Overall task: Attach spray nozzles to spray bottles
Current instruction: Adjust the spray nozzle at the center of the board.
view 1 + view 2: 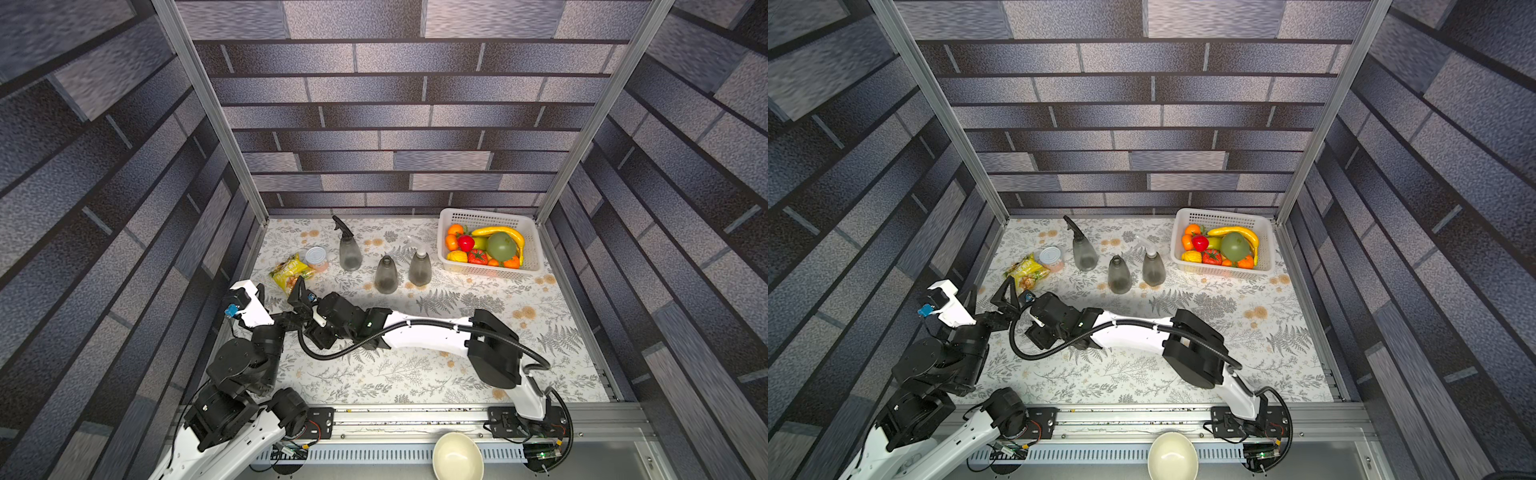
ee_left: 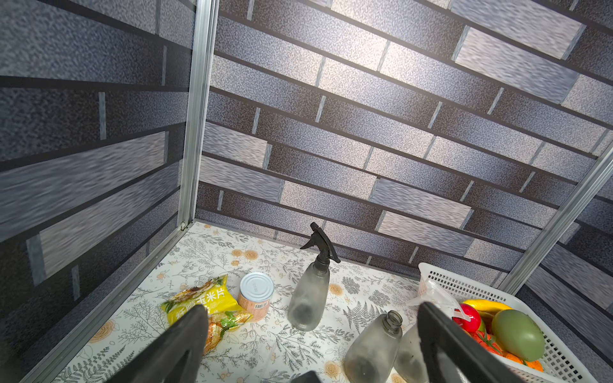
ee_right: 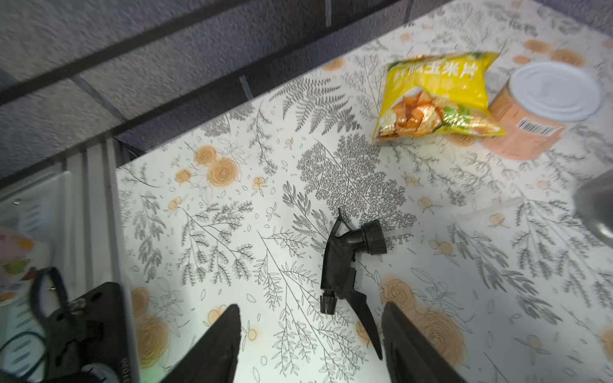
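Three grey spray bottles stand in a row in both top views. The left one (image 1: 350, 251) wears a black spray nozzle (image 2: 320, 242). The middle one (image 1: 386, 275) has a bare open neck. The right one (image 1: 419, 268) carries a translucent white nozzle (image 2: 434, 291). Another black spray nozzle (image 3: 345, 255) lies loose on the tablecloth. My right gripper (image 3: 311, 305) hangs open over it, with the trigger end between the fingers and untouched. My left gripper (image 1: 300, 287) is open and empty, near the snack bag and pointing toward the bottles.
A yellow snack bag (image 1: 289, 272) and a silver-lidded can (image 1: 316, 258) sit left of the bottles. A white basket (image 1: 490, 270) of fruit fills the back right corner. A cream bowl (image 1: 457, 457) sits beyond the front rail. My right arm stretches across the table toward my folded left arm.
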Controlling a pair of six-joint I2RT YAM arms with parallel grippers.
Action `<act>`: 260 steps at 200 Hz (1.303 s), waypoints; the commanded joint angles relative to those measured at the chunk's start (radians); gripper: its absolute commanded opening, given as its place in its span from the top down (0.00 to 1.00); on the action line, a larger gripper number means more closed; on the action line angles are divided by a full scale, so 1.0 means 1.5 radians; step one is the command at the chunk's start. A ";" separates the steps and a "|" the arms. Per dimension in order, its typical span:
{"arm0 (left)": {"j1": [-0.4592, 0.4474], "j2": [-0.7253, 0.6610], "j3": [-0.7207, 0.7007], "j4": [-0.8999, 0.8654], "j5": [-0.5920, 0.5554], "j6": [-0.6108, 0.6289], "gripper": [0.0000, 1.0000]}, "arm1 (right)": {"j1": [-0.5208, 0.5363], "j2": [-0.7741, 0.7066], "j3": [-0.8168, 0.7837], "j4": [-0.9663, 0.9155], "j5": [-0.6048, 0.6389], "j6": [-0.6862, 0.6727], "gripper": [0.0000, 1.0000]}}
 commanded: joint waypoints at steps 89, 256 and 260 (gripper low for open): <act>0.004 0.014 -0.002 -0.016 0.021 -0.017 0.00 | -0.083 0.359 0.546 -0.269 0.066 0.030 0.52; 0.004 0.041 -0.012 -0.002 0.069 -0.034 0.00 | -0.087 0.085 0.102 -0.261 -0.042 0.026 0.79; 0.004 0.040 -0.011 -0.003 0.069 -0.033 0.00 | -0.085 0.077 0.089 -0.260 -0.043 0.030 0.79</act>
